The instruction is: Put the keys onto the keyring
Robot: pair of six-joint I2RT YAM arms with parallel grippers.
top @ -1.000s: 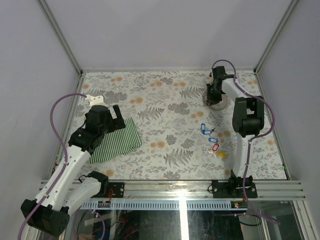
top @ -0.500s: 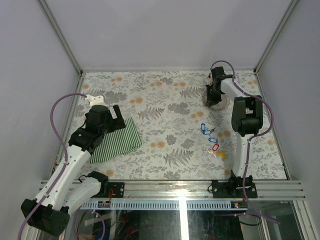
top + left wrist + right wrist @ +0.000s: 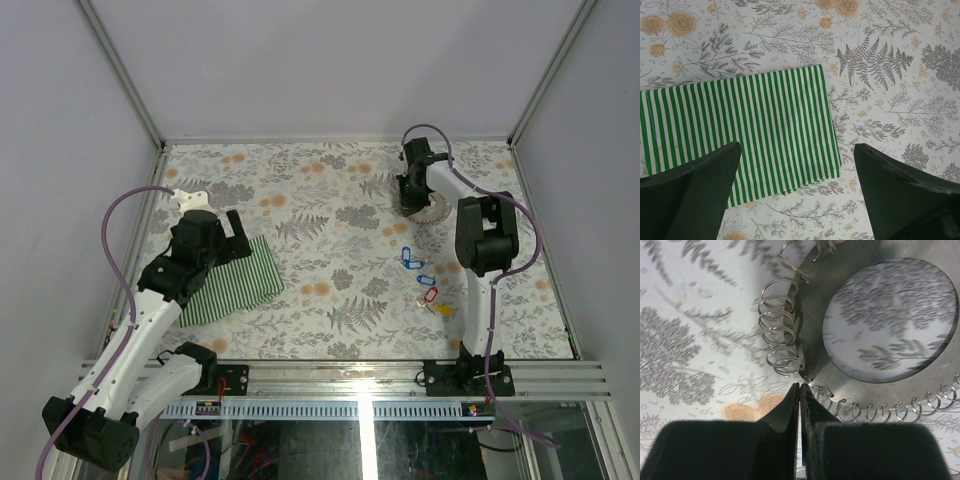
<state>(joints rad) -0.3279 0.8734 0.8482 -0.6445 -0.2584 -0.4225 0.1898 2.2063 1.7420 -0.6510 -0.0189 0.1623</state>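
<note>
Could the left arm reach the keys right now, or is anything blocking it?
Probably, though it's a stretch. The keys lie uncovered, with nothing between them and the left arm, its jaws open above the striped cloth. The right arm rises close beside them and could crowd the approach.

The keyring (image 3: 812, 335) is a flat band of dull, brushed grey metal edged with bright thin wire coils, the floral-printed table cover (image 3: 685, 340) looks smooth and matt, the green-and-white striped cloth (image 3: 740, 130) is matt and finely woven, and the right gripper (image 3: 800, 390) is matt black plastic.
</note>
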